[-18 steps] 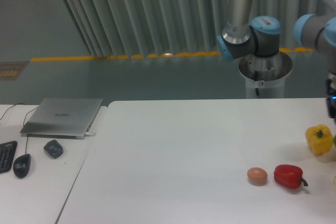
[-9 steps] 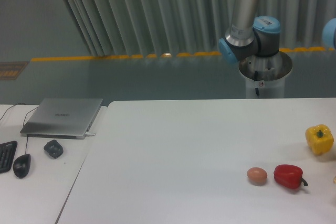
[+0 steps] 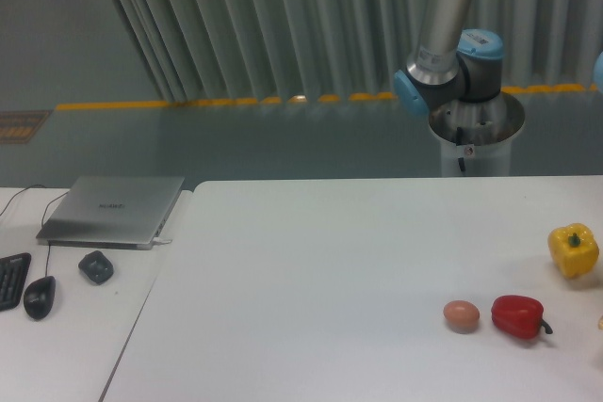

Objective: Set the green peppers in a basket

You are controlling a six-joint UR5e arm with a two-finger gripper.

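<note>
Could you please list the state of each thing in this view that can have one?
Laptop: lid closed, flat on the side desk.
Yellow pepper: on the table near its right edge, apart from the others.
Red pepper: lying on its side, stem to the right.
Egg: resting just left of the red pepper.
Mouse: on the desk, cable attached.
Gripper: out of frame.

White table (image 3: pixel 311 261) has a yellow pepper (image 3: pixel 573 249) out at 3 o'clock, with a red pepper (image 3: pixel 517 316) and egg (image 3: pixel 461 315) near 4. Laptop (image 3: pixel 113 209) sits at 9.
</note>
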